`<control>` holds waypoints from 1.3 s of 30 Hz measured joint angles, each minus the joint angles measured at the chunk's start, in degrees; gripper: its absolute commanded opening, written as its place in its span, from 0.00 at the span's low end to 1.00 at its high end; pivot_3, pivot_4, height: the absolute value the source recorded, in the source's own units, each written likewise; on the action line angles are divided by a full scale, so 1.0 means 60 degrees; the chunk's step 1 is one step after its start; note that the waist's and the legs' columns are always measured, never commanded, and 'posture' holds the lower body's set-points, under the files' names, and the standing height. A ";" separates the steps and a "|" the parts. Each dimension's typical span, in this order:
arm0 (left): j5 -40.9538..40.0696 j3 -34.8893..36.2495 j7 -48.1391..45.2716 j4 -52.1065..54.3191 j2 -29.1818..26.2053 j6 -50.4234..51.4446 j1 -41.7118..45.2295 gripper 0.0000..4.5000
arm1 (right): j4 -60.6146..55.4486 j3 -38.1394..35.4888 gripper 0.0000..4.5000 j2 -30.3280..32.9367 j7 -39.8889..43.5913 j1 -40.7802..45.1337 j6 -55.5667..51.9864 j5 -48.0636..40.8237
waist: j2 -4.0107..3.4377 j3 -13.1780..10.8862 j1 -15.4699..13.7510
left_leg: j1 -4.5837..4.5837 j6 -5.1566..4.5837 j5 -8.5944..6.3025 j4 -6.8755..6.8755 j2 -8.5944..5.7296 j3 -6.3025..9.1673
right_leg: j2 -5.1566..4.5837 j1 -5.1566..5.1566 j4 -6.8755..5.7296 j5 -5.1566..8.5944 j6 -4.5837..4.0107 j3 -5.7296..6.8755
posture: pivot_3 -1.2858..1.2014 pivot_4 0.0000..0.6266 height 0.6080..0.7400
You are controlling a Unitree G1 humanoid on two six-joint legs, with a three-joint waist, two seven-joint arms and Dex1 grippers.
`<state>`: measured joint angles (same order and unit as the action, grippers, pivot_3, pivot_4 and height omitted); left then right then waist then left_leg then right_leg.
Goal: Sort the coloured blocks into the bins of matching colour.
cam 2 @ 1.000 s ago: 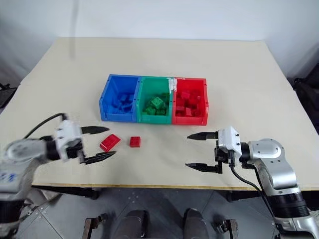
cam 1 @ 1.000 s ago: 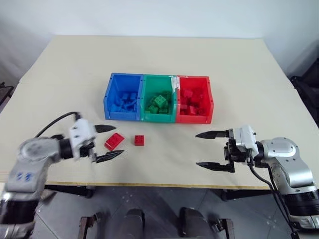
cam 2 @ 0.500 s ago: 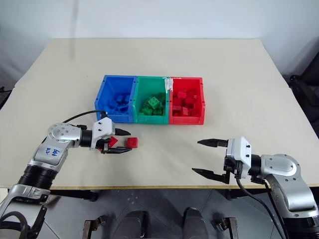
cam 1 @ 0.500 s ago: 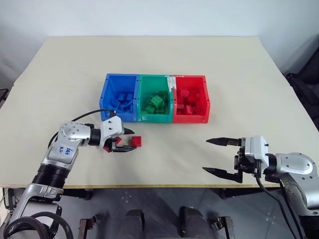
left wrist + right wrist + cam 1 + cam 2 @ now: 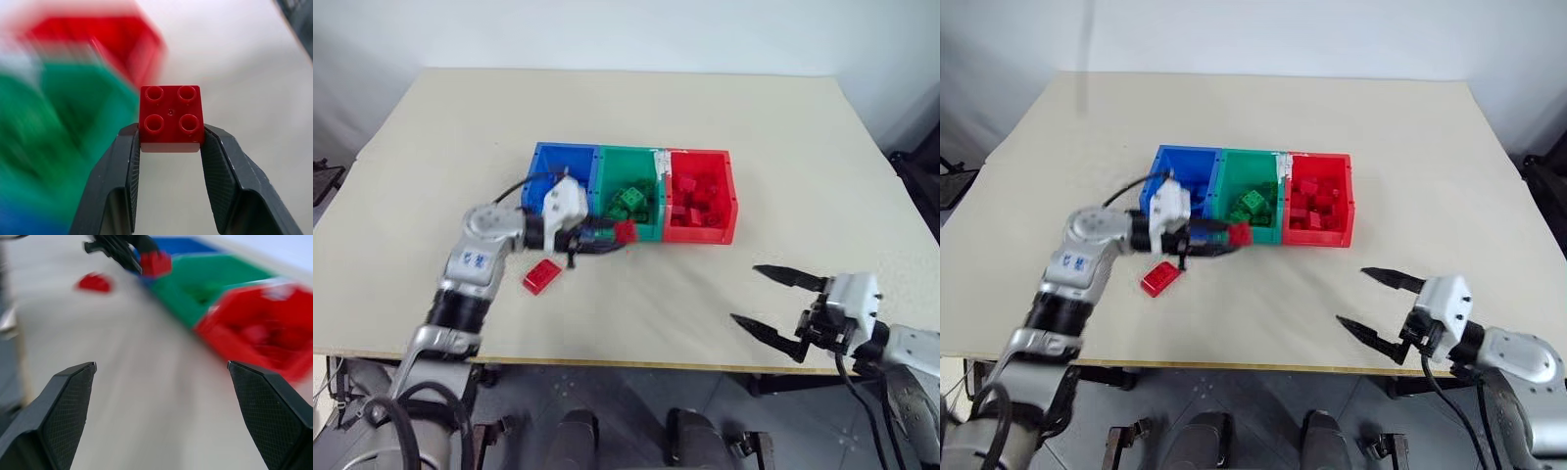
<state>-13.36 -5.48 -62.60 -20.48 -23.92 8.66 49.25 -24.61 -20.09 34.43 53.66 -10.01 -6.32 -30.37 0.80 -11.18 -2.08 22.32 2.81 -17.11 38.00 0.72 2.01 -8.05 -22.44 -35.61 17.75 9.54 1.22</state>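
Desk (image 5: 724,127) scene: left hand (image 5: 170,147) pinches rigid, light red brick (image 5: 171,116) by its smooth sides near green bin (image 5: 628,176); right hand (image 5: 773,304) gapes empty.

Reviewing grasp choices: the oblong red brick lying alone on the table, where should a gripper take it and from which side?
Judging by its pose, grip the oblong red brick across its two long sides, coming from above. It lies flat and skewed on the table, studs up, with free space around it, so turn the fingers to match.
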 measured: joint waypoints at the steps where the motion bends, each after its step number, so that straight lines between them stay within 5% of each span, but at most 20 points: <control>1: 0.0024 -0.0004 0.0249 -0.0422 0.0387 -0.0077 0.0478 0.32 | -0.0088 -0.0153 1.00 -0.0370 -0.0402 -0.0171 0.0101 0.0025 | 0.0000 0.0000 -0.0019 | 0.0000 0.0000 0.0000 0.0001 -0.0002 -0.0001 | 0.0000 0.0000 0.0001 0.0000 0.0001 -0.0001 | 0.52 0.24 1.00; 9: 0.1168 -0.0328 0.1277 -0.5514 0.2394 -0.2512 0.3383 0.32 | -0.1179 -0.0527 1.00 -0.1194 -0.2064 -0.1231 0.0438 0.0387 | 0.0000 0.0000 0.0133 | -0.0003 -0.0008 -0.0004 -0.0019 -0.0004 -0.0017 | 0.0003 -0.0009 0.0019 -0.0002 0.0005 -0.0010 | 0.52 0.24 1.00; 10: 0.1242 -0.0328 0.1424 -0.5903 0.2511 -0.2667 0.3559 0.48 | -0.1275 -0.0505 1.00 -0.1197 -0.2138 -0.1249 0.0436 0.0404 | 0.0000 -0.0001 0.0145 | -0.0004 -0.0009 -0.0005 -0.0019 -0.0003 -0.0018 | 0.0003 -0.0009 0.0022 -0.0002 0.0005 -0.0010 | 0.52 0.24 1.00; 17: 0.1723 -0.0090 0.2114 -0.7635 0.2591 -0.3574 0.4006 0.96 | -0.1845 -0.0144 1.00 -0.1166 -0.2613 -0.1128 0.0301 0.0469 | 0.0003 -0.0002 0.0136 | -0.0003 -0.0010 -0.0005 -0.0022 -0.0002 -0.0020 | 0.0003 -0.0013 0.0018 -0.0003 0.0007 -0.0010 | 0.52 0.24 1.00; 19: 0.1679 0.0077 0.1771 -0.7266 0.2255 -0.3878 0.3742 0.99 | -0.1794 0.0206 1.00 -0.0946 -0.2502 -0.0729 0.0177 0.0463 | 0.0001 -0.0001 0.0171 | -0.0009 -0.0009 -0.0005 -0.0023 -0.0002 -0.0024 | 0.0003 -0.0016 0.0013 -0.0003 0.0007 -0.0018 | 0.52 0.24 1.00; 25: 0.0601 0.0944 0.0523 -0.3614 0.0696 -0.3504 0.0808 0.99 | -0.0624 0.1240 1.00 0.0091 -0.1047 0.1076 0.0017 0.0359 | -0.0005 -0.0001 0.0337 | -0.0017 -0.0008 -0.0004 -0.0030 0.0003 -0.0033 | 0.0001 -0.0015 0.0009 -0.0003 0.0006 -0.0031 | 0.52 0.24 1.00; 33: -0.1169 0.3878 0.1176 0.3304 -0.2097 -0.0839 -0.5907 0.99 | 0.1839 0.2830 1.00 0.0934 0.2270 0.3999 0.0336 0.0250 | 0.0000 -0.0005 0.0576 | -0.0020 -0.0008 -0.0014 -0.0038 0.0018 -0.0027 | -0.0002 -0.0014 0.0017 -0.0001 0.0002 -0.0034 | 0.52 0.24 1.00; 39: -0.1640 0.6624 0.1989 0.5450 -0.2254 0.0131 -1.0278 0.99 | 0.3368 0.3981 1.00 0.0657 0.4021 0.5646 0.0554 0.0310 | 0.0002 -0.0004 0.0447 | -0.0028 -0.0016 -0.0046 -0.0020 0.0018 -0.0031 | -0.0002 -0.0005 0.0016 0.0000 -0.0001 -0.0035 | 0.52 0.24 1.00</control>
<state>-23.21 34.27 -50.67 12.22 -37.44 9.45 -12.42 -4.41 3.79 38.37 77.79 23.87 -3.00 -28.51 0.82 -11.20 0.60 22.15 2.71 -17.39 37.88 0.82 1.83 -8.06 -22.47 -35.51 17.75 9.53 1.02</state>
